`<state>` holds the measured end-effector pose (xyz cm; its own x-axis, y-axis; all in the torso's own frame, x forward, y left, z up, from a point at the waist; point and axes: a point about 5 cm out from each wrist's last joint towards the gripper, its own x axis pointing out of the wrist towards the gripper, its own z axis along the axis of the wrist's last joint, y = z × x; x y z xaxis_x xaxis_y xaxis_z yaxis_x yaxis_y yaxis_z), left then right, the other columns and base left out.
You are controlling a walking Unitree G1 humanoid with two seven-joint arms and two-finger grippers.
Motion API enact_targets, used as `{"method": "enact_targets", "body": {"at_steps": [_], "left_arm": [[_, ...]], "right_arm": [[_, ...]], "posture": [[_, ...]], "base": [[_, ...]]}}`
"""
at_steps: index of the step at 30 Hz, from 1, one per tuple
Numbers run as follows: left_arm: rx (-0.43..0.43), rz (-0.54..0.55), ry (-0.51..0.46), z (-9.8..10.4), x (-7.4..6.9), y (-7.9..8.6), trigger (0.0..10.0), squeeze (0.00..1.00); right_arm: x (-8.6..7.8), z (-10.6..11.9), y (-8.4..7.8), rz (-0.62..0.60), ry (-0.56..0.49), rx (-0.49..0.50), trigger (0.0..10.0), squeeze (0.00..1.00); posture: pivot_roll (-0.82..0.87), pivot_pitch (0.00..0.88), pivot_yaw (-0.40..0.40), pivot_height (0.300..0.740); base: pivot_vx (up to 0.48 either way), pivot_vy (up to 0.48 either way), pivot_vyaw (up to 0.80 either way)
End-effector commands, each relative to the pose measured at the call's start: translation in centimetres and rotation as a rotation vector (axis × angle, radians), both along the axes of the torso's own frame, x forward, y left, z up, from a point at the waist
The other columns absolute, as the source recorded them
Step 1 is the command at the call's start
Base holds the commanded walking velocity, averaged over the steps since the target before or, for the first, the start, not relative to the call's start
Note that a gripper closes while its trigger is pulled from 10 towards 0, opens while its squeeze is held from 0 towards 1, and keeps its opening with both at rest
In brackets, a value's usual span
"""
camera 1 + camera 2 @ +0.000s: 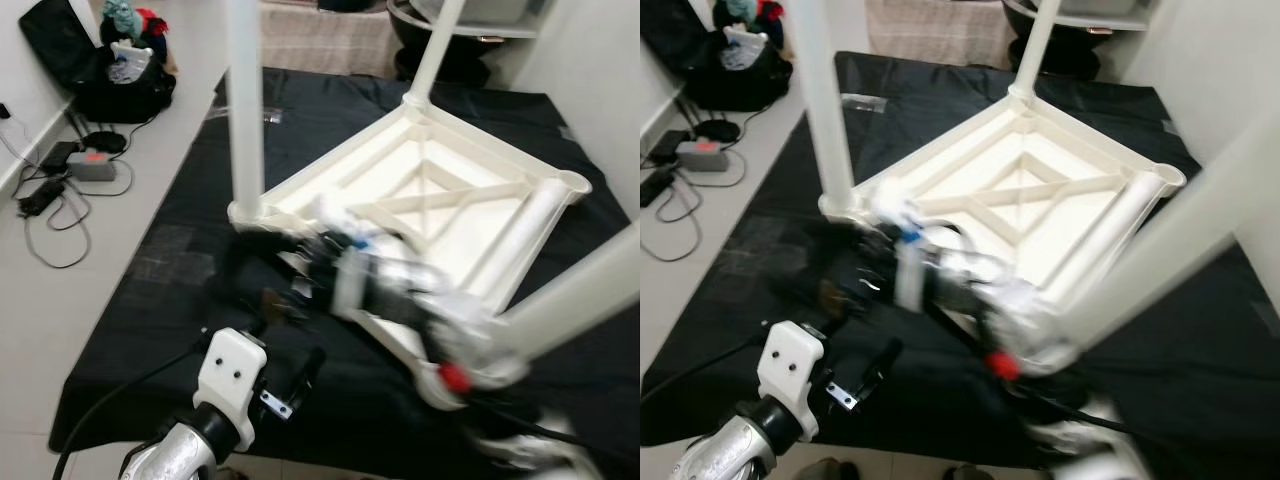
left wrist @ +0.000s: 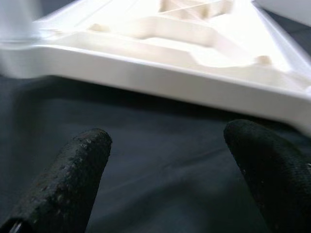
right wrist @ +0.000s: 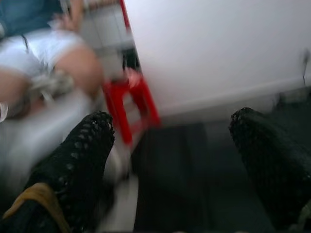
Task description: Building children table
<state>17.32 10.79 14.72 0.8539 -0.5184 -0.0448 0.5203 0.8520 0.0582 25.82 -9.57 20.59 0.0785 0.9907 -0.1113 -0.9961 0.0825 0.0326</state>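
Upside-down white kids' table [image 1: 440,190] sits in the middle of the frame on a black mat [image 1: 180,300], three legs poking up and a fourth leg [image 1: 525,235] lying loose along its right edge. Left gripper [image 2: 167,160] hovers low over the mat just short of the table's near rim, fingers spread, nothing held. Right gripper [image 3: 170,160] is blurry, fingers apart and empty too, facing a white wall and a red stool [image 3: 131,104] with a seated person [image 3: 43,53] upper left.
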Motion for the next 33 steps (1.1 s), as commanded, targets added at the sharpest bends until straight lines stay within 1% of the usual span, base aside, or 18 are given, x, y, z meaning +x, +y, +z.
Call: {"method": "enact_targets", "body": {"at_steps": [1, 4, 6, 8, 14, 16, 17, 19, 20, 22, 23, 24, 25, 26, 28, 31, 32, 33], "left_arm": [[0.002, -0.011, 0.019, -0.3, -0.2, 0.0, 10.0, 0.00], [0.007, -0.022, 0.018, -0.3, -0.1, 0.1, 10.0, 0.00], [0.010, -0.028, 0.017, -0.3, -0.1, 0.1, 10.0, 0.00], [0.013, -0.031, 0.016, -0.3, 0.0, 0.2, 10.0, 0.00], [0.022, -0.039, 0.007, -0.2, 0.3, 0.2, 10.0, 0.00], [0.023, -0.038, 0.005, -0.2, 0.3, 0.2, 10.0, 0.00], [0.023, -0.038, 0.005, -0.2, 0.3, 0.2, 10.0, 0.00], [0.024, -0.039, 0.005, -0.2, 0.3, 0.2, 10.0, 0.00], [0.024, -0.039, 0.005, -0.2, 0.3, 0.2, 10.0, 0.00], [0.023, -0.041, 0.006, -0.2, 0.3, 0.2, 10.0, 0.00], [0.023, -0.041, 0.006, -0.2, 0.3, 0.2, 10.0, 0.00], [0.023, -0.044, 0.006, -0.2, 0.4, 0.2, 10.0, 0.00], [0.023, -0.044, 0.006, -0.2, 0.4, 0.2, 10.0, 0.00], [0.027, -0.047, -0.002, -0.2, 0.6, 0.2, 10.0, 0.00], [0.035, -0.046, -0.009, -0.1, 0.8, 0.3, 10.0, 0.00], [0.039, -0.045, -0.011, -0.1, 0.9, 0.3, 10.0, 0.00], [0.050, -0.033, -0.017, 0.0, 1.2, 0.4, 10.0, 0.00], [0.053, -0.026, -0.020, 0.1, 1.3, 0.5, 10.0, 0.00]], "right_arm": [[-1.0, -0.1, -1.2, 0.078, 0.032, -0.027, 10.0, 1.00], [-1.9, -1.7, -6.0, 0.065, 0.085, -0.221, 10.0, 1.00], [-2.3, -2.1, -8.2, 0.026, 0.108, -0.298, 10.0, 1.00], [-2.8, -2.1, -9.2, 0.008, 0.127, -0.325, 10.0, 1.00], [-4.3, -2.8, -10.1, 0.001, 0.206, -0.351, 10.0, 1.00], [-4.9, -3.7, -11.8, -0.049, 0.256, -0.429, 10.0, 1.00], [-4.9, -3.7, -11.8, -0.049, 0.256, -0.429, 10.0, 1.00], [-5.6, -4.6, -14.1, -0.112, 0.308, -0.514, 10.0, 1.00], [-5.6, -4.6, -14.1, -0.112, 0.308, -0.514, 10.0, 1.00], [-6.6, -5.0, -16.1, -0.156, 0.359, -0.579, 10.0, 1.00], [-6.6, -5.0, -16.1, -0.156, 0.359, -0.579, 10.0, 1.00], [-7.0, -5.2, -17.1, -0.189, 0.386, -0.605, 10.0, 1.00], [-7.0, -5.2, -17.1, -0.189, 0.386, -0.605, 10.0, 1.00], [-7.6, -5.3, -19.0, -0.294, 0.419, -0.623, 10.0, 1.00], [-7.8, -5.3, -19.4, -0.357, 0.413, -0.579, 10.0, 1.00], [-7.8, -5.2, -19.2, -0.374, 0.405, -0.546, 10.0, 1.00], [-7.8, -4.9, -17.8, -0.372, 0.403, -0.413, 10.0, 0.96], [-7.9, -4.9, -17.2, -0.365, 0.403, -0.374, 10.0, 0.91]], "posture": [[-0.03, 0.137, -0.086, 0.740], [-0.04, 0.135, -0.081, 0.740], [-0.04, 0.134, -0.075, 0.740], [-0.04, 0.133, -0.074, 0.740], [-0.04, 0.128, -0.070, 0.740], [-0.04, 0.125, -0.073, 0.740], [-0.04, 0.125, -0.073, 0.740], [-0.04, 0.124, -0.076, 0.740], [-0.04, 0.124, -0.076, 0.740], [-0.06, 0.124, -0.079, 0.740], [-0.06, 0.124, -0.079, 0.740], [-0.06, 0.124, -0.079, 0.740], [-0.06, 0.124, -0.079, 0.740], [-0.07, 0.126, -0.078, 0.740], [-0.07, 0.126, -0.078, 0.740], [-0.07, 0.126, -0.078, 0.740], [-0.07, 0.126, -0.078, 0.740], [-0.08, 0.122, -0.070, 0.740]], "base": [[0.000, 0.000, 0.00], [0.000, 0.000, 0.00], [0.000, 0.000, 0.00], [0.000, 0.000, 0.00], [0.000, 0.000, 0.00], [0.000, 0.000, 0.00], [0.000, 0.000, 0.00], [0.000, 0.000, 0.00], [0.000, 0.000, 0.00], [0.000, 0.000, 0.00], [0.000, 0.000, 0.00], [0.000, 0.000, 0.00], [0.000, 0.000, 0.00], [0.000, 0.000, 0.00], [0.000, 0.000, 0.00], [0.000, 0.000, 0.00], [0.000, 0.000, 0.00], [0.000, 0.000, 0.00]]}}
